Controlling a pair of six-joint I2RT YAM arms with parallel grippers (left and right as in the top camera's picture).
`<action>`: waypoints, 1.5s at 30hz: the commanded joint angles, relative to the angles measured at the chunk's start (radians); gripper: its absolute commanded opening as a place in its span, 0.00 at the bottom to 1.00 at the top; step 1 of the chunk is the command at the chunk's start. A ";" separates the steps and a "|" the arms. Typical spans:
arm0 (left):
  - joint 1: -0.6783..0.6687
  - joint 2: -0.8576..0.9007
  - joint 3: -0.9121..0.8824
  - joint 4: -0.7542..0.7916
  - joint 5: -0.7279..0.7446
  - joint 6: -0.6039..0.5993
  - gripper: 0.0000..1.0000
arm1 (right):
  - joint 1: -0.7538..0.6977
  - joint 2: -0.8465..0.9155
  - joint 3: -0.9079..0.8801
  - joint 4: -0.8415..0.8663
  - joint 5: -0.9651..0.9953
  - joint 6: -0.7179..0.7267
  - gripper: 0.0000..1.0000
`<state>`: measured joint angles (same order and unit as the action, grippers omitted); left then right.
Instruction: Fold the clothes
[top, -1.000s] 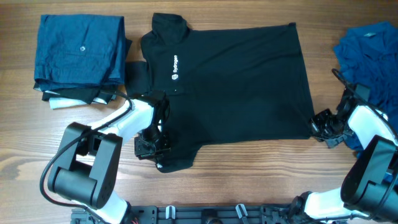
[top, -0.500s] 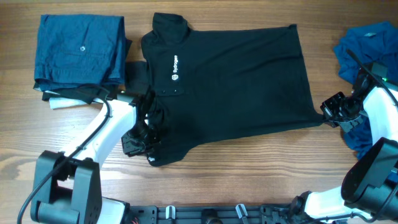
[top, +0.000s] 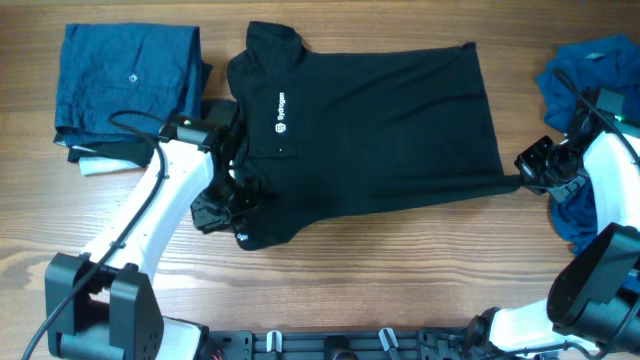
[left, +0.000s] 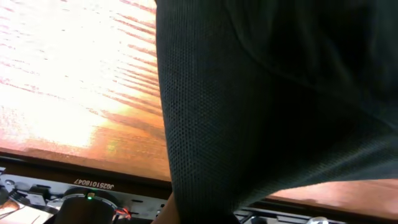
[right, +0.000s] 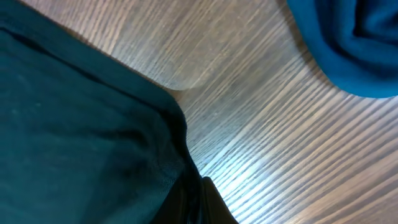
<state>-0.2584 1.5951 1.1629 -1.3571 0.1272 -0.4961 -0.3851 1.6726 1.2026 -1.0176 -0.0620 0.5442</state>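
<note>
A large black collared shirt (top: 380, 120) with a small white logo lies spread across the table, collar at the upper left. My left gripper (top: 222, 208) is shut on the shirt's near-left sleeve and lifts it; black mesh fabric (left: 261, 106) fills the left wrist view. My right gripper (top: 525, 178) is shut on the shirt's near-right hem corner (right: 143, 155), pulling it taut. A folded blue garment (top: 128, 80) lies at the far left. A crumpled blue garment (top: 590, 70) lies at the far right and also shows in the right wrist view (right: 354, 43).
The folded blue garment rests on a small stack of black and white cloth (top: 110, 158). The wooden table (top: 400, 280) runs to a front rail (top: 340, 345) with the arm bases.
My left gripper has moved up and to the left, dragging the sleeve and lower edge inward. My right gripper has moved up and outward with the hem corner, stretching the lower edge.
</note>
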 joint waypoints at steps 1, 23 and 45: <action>0.010 -0.011 0.018 0.076 -0.021 -0.034 0.04 | 0.026 0.007 0.026 0.040 0.035 -0.033 0.04; 0.109 0.035 0.017 0.503 -0.153 -0.036 0.04 | 0.178 0.174 0.027 0.470 0.021 -0.071 0.04; 0.109 0.236 0.015 0.639 -0.204 -0.036 0.04 | 0.208 0.285 0.027 0.750 0.039 -0.070 0.04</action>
<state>-0.1604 1.8217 1.1656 -0.7284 -0.0402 -0.5182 -0.1745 1.9469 1.2091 -0.2943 -0.0406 0.4839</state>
